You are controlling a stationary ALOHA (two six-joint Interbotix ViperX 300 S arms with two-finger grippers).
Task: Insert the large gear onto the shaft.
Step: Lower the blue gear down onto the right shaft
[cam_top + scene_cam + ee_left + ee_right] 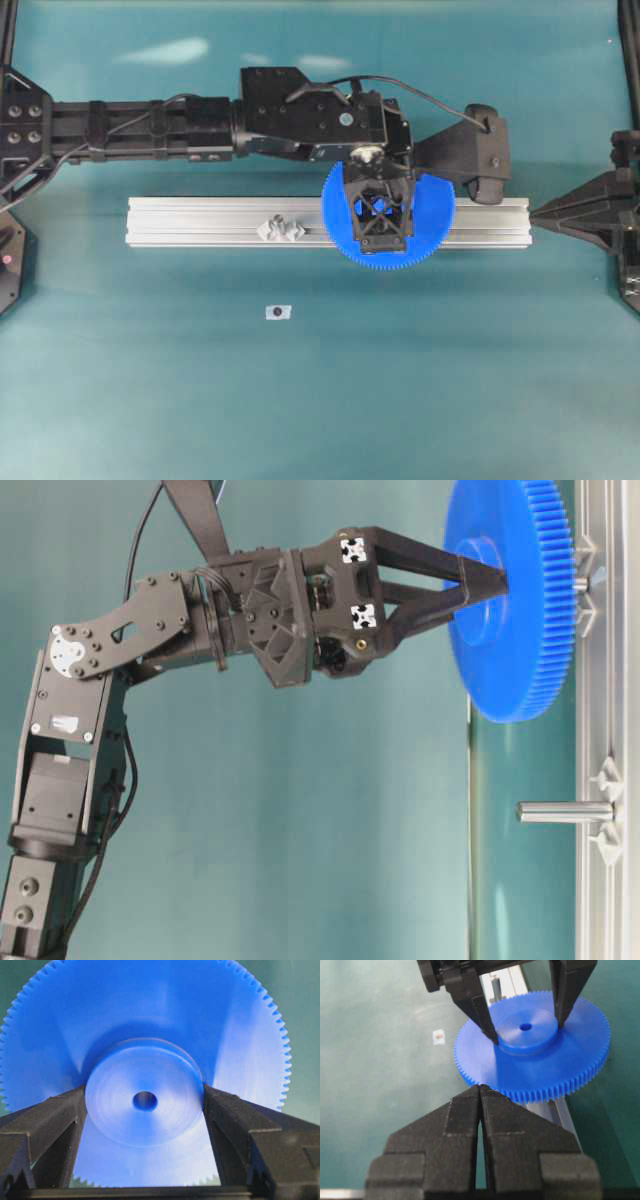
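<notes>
Overhead view shows our left tool (380,205) clamped on the raised hub of the gear (432,215), one finger on each side, holding the disc flat above the rail (200,222). The wrist view confirms it: both fingers (55,1120) press the hub's sides, the centre hole open between them. Our right tool (481,1091) sits apart at the rail's end, fingers pressed together, gripping nothing.

From table level, the gear hangs just off the rail, over a short stub (583,583) whose tip meets the gear's underside. The long pale shaft (565,811) stands well apart along the rail, bare. We judge the step in hand to be carrying and aligning; which peg the hole now lines up with we cannot quite tell. The next move calls for centring the hole over the shaft, keeping the disc level, then lowering.

No containers appear on the surface (400,380)
</notes>
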